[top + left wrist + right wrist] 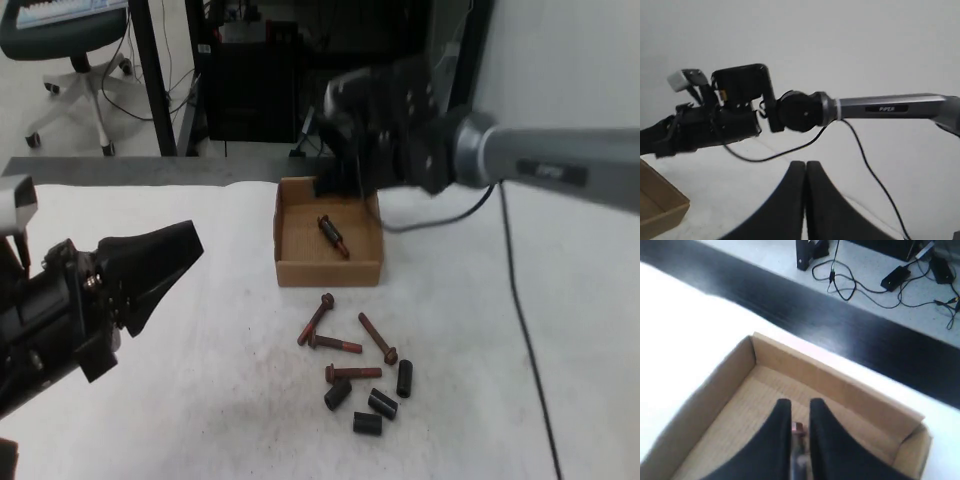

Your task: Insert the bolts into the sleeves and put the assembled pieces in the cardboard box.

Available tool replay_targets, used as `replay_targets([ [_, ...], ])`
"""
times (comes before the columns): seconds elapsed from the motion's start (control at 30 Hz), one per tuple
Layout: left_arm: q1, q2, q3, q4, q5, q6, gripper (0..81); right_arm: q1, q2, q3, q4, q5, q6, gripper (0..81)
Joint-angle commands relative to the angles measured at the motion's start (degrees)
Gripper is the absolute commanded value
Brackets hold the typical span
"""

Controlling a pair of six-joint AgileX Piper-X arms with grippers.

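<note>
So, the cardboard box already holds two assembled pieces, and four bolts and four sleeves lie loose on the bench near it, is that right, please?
Not quite: the cardboard box holds one assembled piece, not two, as the high view shows. Four bolts and four sleeves do lie loose on the bench near it.

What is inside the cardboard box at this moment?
One assembled piece, a bolt in its dark sleeve, lies on the floor of the cardboard box. The right gripper above hides part of the far wall.
</note>
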Motion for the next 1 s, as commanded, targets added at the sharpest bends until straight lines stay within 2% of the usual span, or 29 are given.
replay_targets([
  [0.0, 0.1, -0.8, -1.0, 2.9, 0.5, 2.1, 0.3, -0.7, -8.5, -0.7, 5.4, 0.3, -0.6, 0.8],
  [0.13, -1.3, -0.8, -4.7, 18.1, -0.2, 2.9, 0.3, -1.6, -16.0, 0.3, 17.3, 0.3, -4.0, 0.8],
  [0.23, -4.0, -0.8, -9.6, 31.2, -0.8, 8.1, 0.3, -2.4, -22.1, 3.8, 24.4, -0.6, -3.9, 0.8],
  [0.3, -6.6, -0.7, -14.0, 42.9, -5.2, 12.4, 0.3, -2.6, -27.4, 8.6, 24.3, -0.7, -3.9, 0.8],
  [0.4, -10.7, -0.6, -21.8, 63.7, -15.4, 25.0, 0.3, -2.9, -35.2, 16.0, 23.2, -0.7, -3.7, 0.8],
  [0.5, -15.1, 0.2, -29.1, 82.5, -25.6, 37.8, 0.3, -3.1, -43.7, 23.4, 23.1, -0.7, 0.0, 0.8],
  [0.57, -18.1, 1.8, -34.6, 93.0, -30.0, 42.3, 0.3, -3.1, -48.5, 28.4, 23.1, -0.7, 2.1, 0.8],
  [0.77, -23.4, 11.4, -50.7, 112.2, -35.2, 42.8, 0.3, -3.0, -61.1, 39.5, 25.2, -0.7, 5.2, 0.8],
  [0.97, -26.8, 24.2, -64.9, 124.4, -38.7, 42.8, 0.3, -3.0, -66.6, 43.7, 33.5, -0.7, 5.2, 0.8],
])
